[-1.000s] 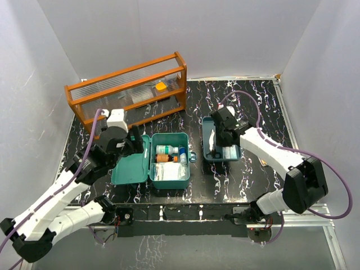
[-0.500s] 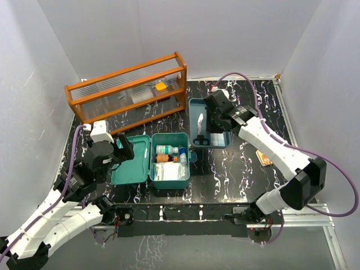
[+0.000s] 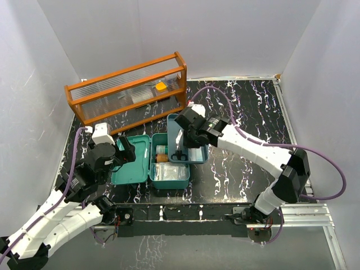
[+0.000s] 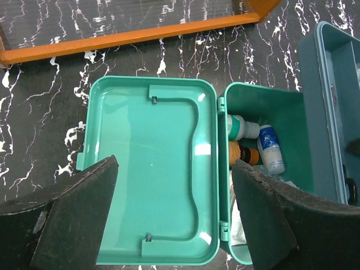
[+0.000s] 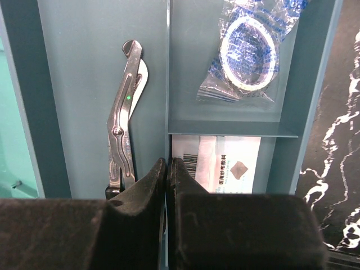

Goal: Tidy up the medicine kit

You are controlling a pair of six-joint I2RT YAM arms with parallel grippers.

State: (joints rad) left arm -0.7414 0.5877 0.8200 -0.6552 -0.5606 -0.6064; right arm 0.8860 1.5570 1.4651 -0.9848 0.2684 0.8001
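Kit box: teal-green plastic rectangular box (image 3: 170,185), open, near the front middle of the black white-veined marble table (image 3: 247,112).
Lid: teal hinged lid (image 4: 152,169) lying flat, inner face up, left of the base.
Base contents: white-capped bottle with green label (image 4: 242,126), orange bottle (image 4: 242,154) and white bottle with blue label (image 4: 270,149), all on their sides at the back; white packets in front of them.
Tray: matching teal shallow tray insert (image 5: 84,84), over the back right part of the base; touching the base or not, can't tell.
Tray contents: silver metal scissors-like tool (image 5: 121,129) in the long left compartment. Clear bag holding a white ring roll (image 5: 247,50) to the right of the divider, with a white barcoded packet (image 5: 216,163) nearer the fingers.
Right gripper (image 5: 167,163): fingers pinched together on the tray's thin divider wall, at the tool's handle end.
Left gripper (image 4: 174,163): jaws spread wide, nothing between them, above the lid.
Rack: orange-brown wooden rack with clear ribbed panels (image 3: 126,93), back left, well apart from the box.
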